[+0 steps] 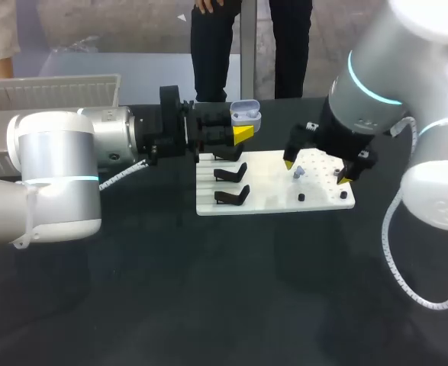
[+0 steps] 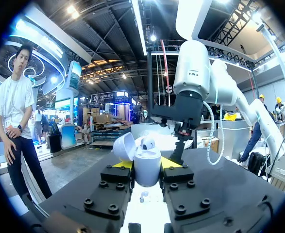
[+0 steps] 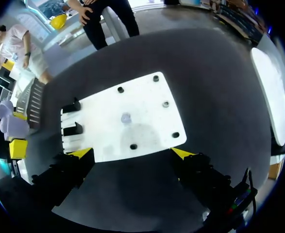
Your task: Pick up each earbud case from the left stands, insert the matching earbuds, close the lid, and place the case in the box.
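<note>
Work is sitting partway through one case, as I judge it. Left fingers [image 2: 114,187] are clamping the pale earbud case [image 2: 147,170] from both sides and holding it in the air by the far edge of the white board [image 1: 277,200], with its lid [image 2: 124,146] hanging open. A small rounded piece [image 2: 148,142], probably one earbud, is already resting in the case. Right fingers [image 3: 67,170] are spread wide, grasping nothing, and hovering over a loose earbud [image 3: 126,118] that is lying on the board. The black stands [image 1: 231,173] at the board's left are carrying no case. What is remaining, by my reading: picking up that earbud, seating it, shutting the lid, and carrying the case to the box [image 1: 48,93] at the desk's [image 1: 208,305] far left. I cannot tell what that box is holding.
</note>
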Controlling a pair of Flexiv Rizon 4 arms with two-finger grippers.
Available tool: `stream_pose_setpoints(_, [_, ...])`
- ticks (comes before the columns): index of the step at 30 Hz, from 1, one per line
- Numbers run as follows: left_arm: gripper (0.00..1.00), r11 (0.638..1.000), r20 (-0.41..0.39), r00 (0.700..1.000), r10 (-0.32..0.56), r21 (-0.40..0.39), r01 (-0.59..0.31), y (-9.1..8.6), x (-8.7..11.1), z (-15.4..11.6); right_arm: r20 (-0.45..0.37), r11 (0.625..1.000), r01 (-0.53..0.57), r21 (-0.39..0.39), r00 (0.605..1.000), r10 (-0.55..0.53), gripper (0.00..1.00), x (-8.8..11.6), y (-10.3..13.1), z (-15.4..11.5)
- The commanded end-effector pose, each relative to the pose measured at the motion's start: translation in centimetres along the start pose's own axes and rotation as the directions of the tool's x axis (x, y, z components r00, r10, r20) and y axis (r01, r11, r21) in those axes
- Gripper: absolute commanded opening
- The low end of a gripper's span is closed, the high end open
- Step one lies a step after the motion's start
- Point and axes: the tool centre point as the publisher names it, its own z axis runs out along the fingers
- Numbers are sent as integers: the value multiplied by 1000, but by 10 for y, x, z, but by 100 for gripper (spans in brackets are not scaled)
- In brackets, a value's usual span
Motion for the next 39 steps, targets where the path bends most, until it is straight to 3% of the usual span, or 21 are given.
stream_pose_setpoints(1, [0,1000,4,1000,4,-8,-4,-2,1,0,-61,1000,-12,5,998,13,100,-14,10,30])
stream_pose_setpoints(10, [0,1000,4,1000,4,-8,-4,-2,1,0,2,1000,-13,-26,1000,14,100,-26,8,51])
stream_pose_setpoints(12, [0,1000,4,1000,4,-8,-4,-2,1,0,21,999,-15,-31,1000,15,94,-28,8,55])
stream_pose_setpoints(14, [0,1000,4,1000,4,-8,-4,-2,1,0,27,999,-12,-32,1000,13,98,-29,7,58])
stream_pose_setpoints(19, [0,1000,4,1000,4,-8,-4,-2,1,0,34,999,-25,-36,999,27,86,-32,6,61])
stream_pose_setpoints(21, [0,1000,4,1000,4,-8,-4,-2,1,0,27,999,-33,-42,999,34,72,-33,5,61])
stream_pose_setpoints(30, [0,1000,4,1000,4,-8,-4,-2,1,0,19,999,-24,-39,1000,25,60,-33,7,62])
stream_pose_setpoints(32, [0,1000,4,1000,4,-8,-4,-2,1,0,14,999,-21,-37,1000,22,51,-33,8,64])
stream_pose_setpoints(39, [0,1000,4,1000,4,-8,-4,-2,1,0,7,999,-17,-33,1000,17,48,-31,11,68])
